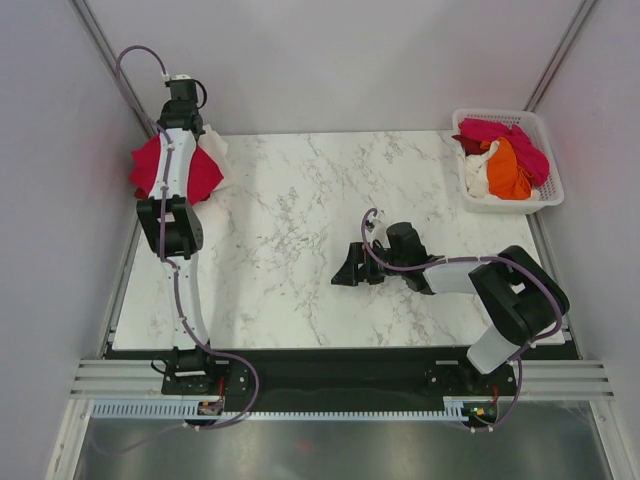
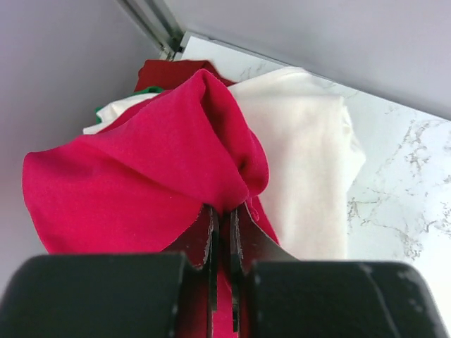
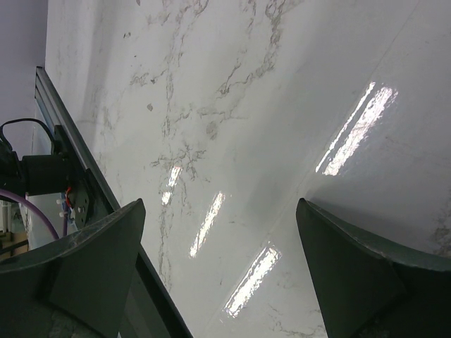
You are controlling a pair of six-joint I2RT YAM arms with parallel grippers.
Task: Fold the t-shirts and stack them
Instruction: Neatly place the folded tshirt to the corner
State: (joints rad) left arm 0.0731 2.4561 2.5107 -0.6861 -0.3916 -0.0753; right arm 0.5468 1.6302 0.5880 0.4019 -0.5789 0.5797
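Note:
The crimson-red t-shirt (image 1: 205, 172) hangs above the table's far left corner, beside a cream-white t-shirt (image 1: 217, 148). My left gripper (image 2: 224, 211) is shut on a fold of the red shirt (image 2: 141, 183); the cream-white shirt (image 2: 303, 162) lies just right of it, with another dark red cloth (image 2: 165, 72) behind. In the top view the left arm covers the gripper. My right gripper (image 1: 347, 268) is open and empty, low over the bare marble (image 3: 246, 105) at mid-table. Pink, orange and white shirts (image 1: 505, 165) are heaped in the basket.
A white lattice basket (image 1: 553, 190) stands at the far right corner of the marble table (image 1: 290, 210). Grey walls close in the left, back and right sides. A metal rail (image 3: 77, 176) runs along the table edge in the right wrist view.

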